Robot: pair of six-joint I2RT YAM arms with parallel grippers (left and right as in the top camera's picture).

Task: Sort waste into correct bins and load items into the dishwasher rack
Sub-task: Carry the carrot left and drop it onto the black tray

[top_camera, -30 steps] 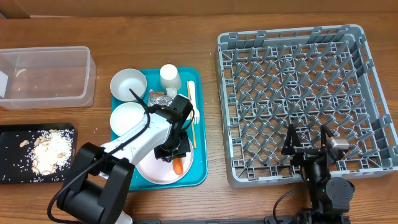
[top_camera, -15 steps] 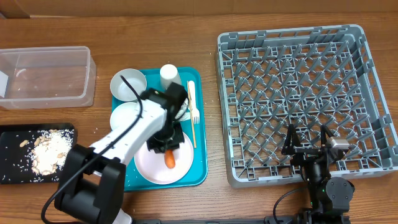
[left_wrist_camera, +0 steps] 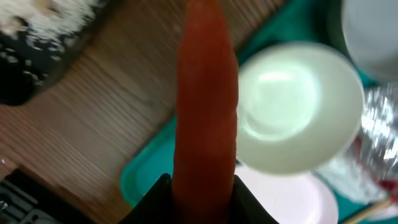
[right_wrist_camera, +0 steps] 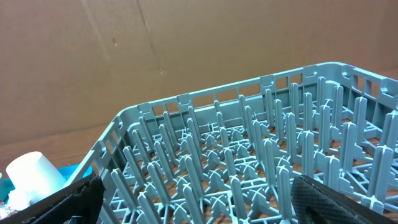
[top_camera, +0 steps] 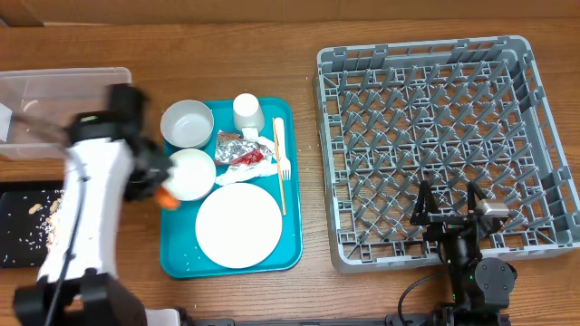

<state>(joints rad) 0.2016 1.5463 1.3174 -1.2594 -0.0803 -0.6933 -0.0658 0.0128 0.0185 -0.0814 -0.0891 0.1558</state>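
The carrot point(left_wrist_camera: 205, 106) is clamped near one end between the fingers of the left gripper point(left_wrist_camera: 202, 194), and its free end is pointed away from the wrist camera. It is held clear of any surface at the 9 o'clock edge of the teal tray point(top_camera: 231, 269), just beside the nearer bowl point(top_camera: 188, 172). It is probably kept lifted so that the tray rim and the bowl are cleared. The arm is smeared in the overhead view, so its height cannot be judged well.

The black tray point(top_camera: 18, 258) is found at 9 o'clock of the teal tray, with pale crumbs point(left_wrist_camera: 43, 18) already spread on it. It is therefore judged to be the bin meant for food scraps, and the tub point(top_camera: 54, 113) at 10 o'clock to be meant for other waste.

The carrot is seen as a smooth, bright orange stick, slightly tapered and unbroken. It is soft-edged in the close view because it sits so near the lens.

The plate point(top_camera: 239, 225) is left bare at the tray's 6 o'clock.

The fingers of the right gripper point(top_camera: 449, 201) are spread wide with nothing between them. They are parked at the 6 o'clock edge of the rack point(top_camera: 331, 163), presumably to be kept out of the way.
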